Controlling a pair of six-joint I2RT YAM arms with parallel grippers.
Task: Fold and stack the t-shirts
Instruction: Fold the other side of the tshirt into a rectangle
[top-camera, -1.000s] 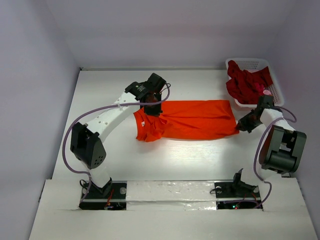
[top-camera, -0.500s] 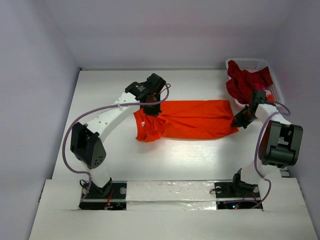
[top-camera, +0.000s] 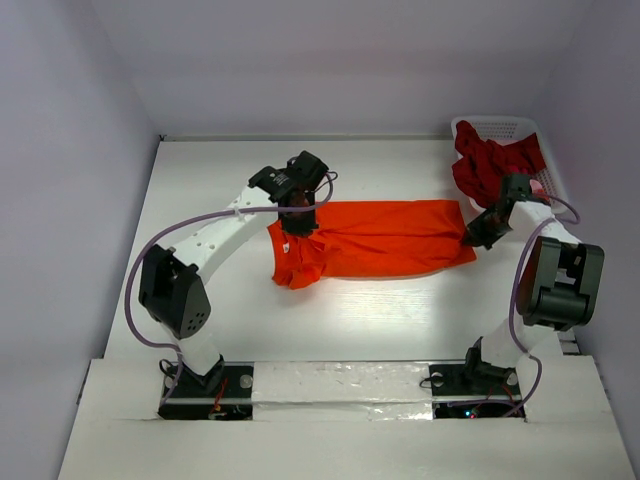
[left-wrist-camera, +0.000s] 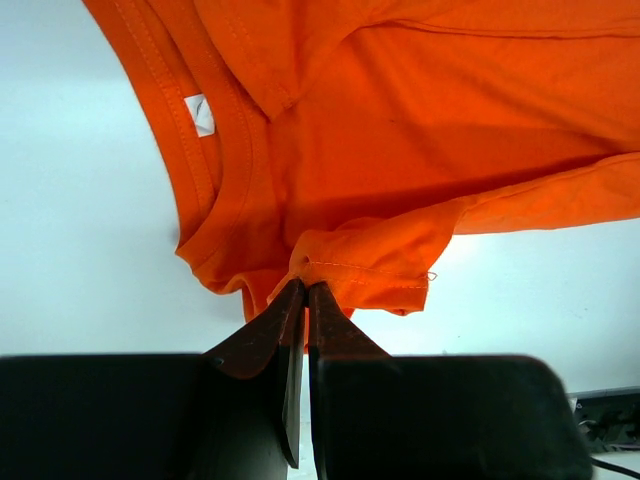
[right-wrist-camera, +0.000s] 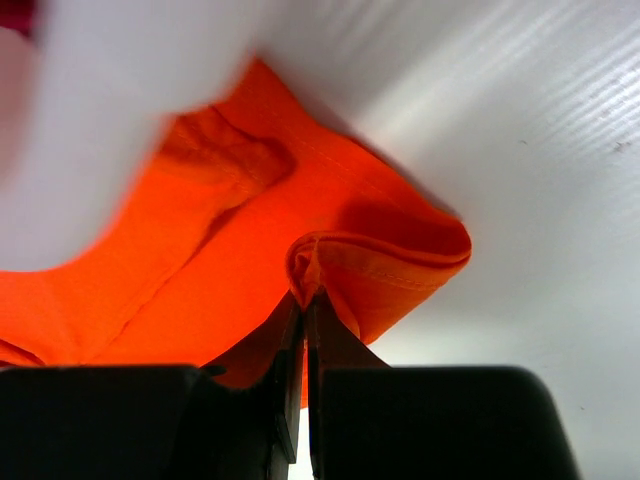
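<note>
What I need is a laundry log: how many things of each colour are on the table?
orange shirt: 1
red cloth heap: 1 (the shirts in it can't be counted)
white basket: 1
Total: 3

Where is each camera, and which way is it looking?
Top external: above, behind the bases, looking down at the table; both arms show.
Left wrist: looks along the shut left gripper at the orange t-shirt by its collar.
Right wrist: looks along the right gripper at the pinched hem.
All share the orange t-shirt.
</note>
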